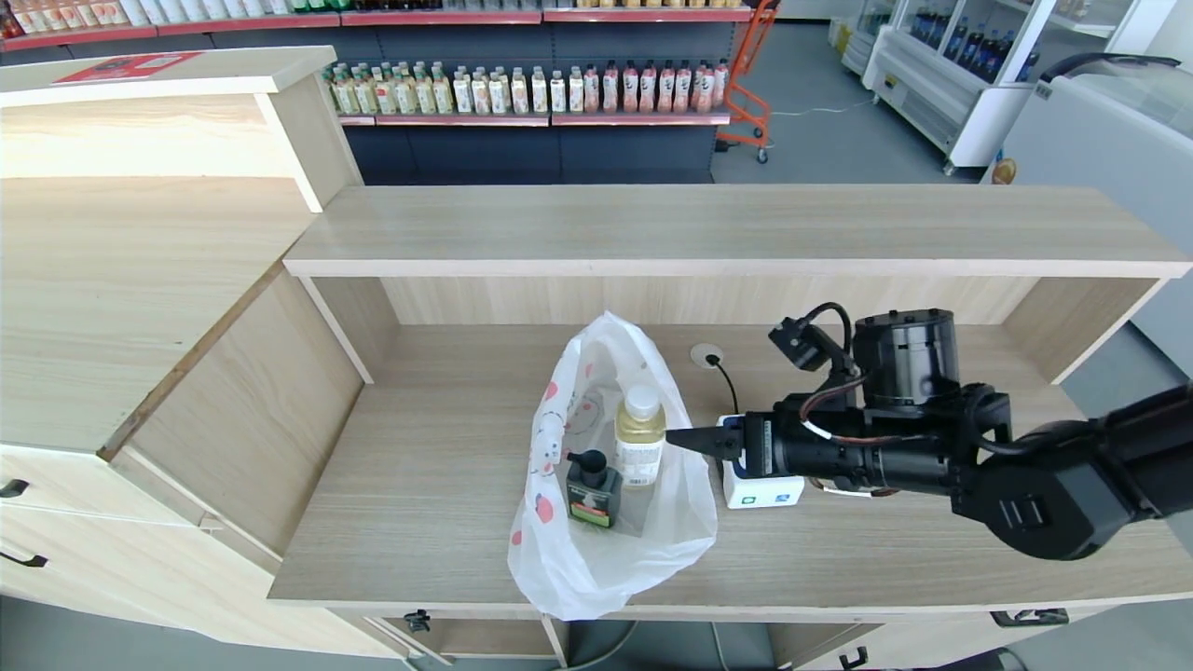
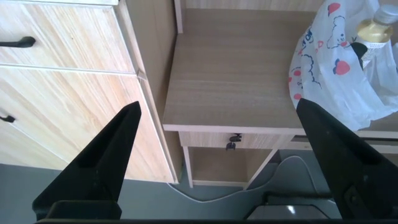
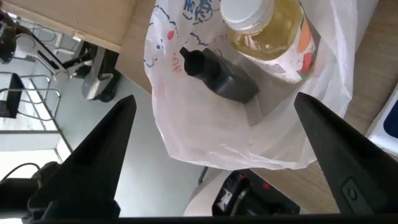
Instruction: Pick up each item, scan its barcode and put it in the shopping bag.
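Gaping wide, the right gripper's (image 1: 685, 438) jaws hover just beside the bottle (image 1: 639, 438) in the shopping bag (image 1: 559, 559).

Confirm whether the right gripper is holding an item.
No, the right gripper is open and empty, while the drink bottle and pump bottle sit inside the shopping bag.

Shop: drink shelves (image 1: 531, 93), checkout counter (image 1: 727, 228)

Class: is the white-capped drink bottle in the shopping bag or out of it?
In: the bottle sits within the shopping bag, its plastic around it.
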Robot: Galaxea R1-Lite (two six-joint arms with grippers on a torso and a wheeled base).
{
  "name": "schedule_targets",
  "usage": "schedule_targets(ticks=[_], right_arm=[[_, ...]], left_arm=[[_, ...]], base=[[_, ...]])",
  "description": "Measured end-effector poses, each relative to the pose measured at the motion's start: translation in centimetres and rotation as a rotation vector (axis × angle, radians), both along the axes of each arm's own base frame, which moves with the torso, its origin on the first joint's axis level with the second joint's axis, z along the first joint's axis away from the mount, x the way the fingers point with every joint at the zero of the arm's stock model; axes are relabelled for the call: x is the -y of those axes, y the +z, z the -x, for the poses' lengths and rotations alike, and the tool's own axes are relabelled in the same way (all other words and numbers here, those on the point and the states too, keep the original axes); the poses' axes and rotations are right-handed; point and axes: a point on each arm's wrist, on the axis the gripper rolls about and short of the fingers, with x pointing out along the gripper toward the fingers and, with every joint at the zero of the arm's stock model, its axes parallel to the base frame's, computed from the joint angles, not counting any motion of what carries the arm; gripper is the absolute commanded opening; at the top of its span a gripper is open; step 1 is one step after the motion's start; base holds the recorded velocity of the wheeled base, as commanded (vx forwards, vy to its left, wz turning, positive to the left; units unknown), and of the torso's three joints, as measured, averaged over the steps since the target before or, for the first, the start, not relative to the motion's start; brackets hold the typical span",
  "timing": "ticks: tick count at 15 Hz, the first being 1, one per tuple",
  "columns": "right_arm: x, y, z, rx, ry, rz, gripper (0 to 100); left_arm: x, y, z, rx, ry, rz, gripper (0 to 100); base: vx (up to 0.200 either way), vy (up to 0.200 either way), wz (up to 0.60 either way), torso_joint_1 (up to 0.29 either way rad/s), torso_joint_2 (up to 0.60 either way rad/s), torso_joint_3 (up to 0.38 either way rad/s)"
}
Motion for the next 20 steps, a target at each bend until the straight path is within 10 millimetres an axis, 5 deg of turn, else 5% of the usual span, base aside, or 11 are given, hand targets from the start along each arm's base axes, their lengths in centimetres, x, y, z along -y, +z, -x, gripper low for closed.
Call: schedule_targets(ticks=[4,7,10,14,17,20], right_arm=[[5.8,3.7,5.0,0.119,-0.128,-0.002,100],[10.7,4.5,11.8,0.22,-0.334,0.091,100],[13.7,1.5,19.9,0.282,-0.543,0.177,100],[15.3,-3.0,27.6,0.368,-0.707,0.233,100],[15.5,-6.3,30.2,0.39,-0.808,0.238,100],[15.5,-6.8,30.9,0.463,-0.837,0.207,100]], left_arm=[[0.0,0.0,0.0,0.0,0.0,0.0,100],[0.0,0.0,0.0,0.0,0.0,0.0,100],[0.0,0.0,0.0,0.0,0.0,0.0,100],[0.0,0.0,0.0,0.0,0.0,0.0,100],[0.0,0.0,0.0,0.0,0.0,0.0,100],[0.0,0.0,0.0,0.0,0.0,0.0,100]], base=[[0.0,0.0,0.0,0.0,0.0,0.0],[0.0,0.0,0.0,0.0,0.0,0.0],[0.0,0.0,0.0,0.0,0.0,0.0],[0.0,0.0,0.0,0.0,0.0,0.0],[0.0,0.0,0.0,0.0,0.0,0.0],[0.0,0.0,0.0,0.0,0.0,0.0]])
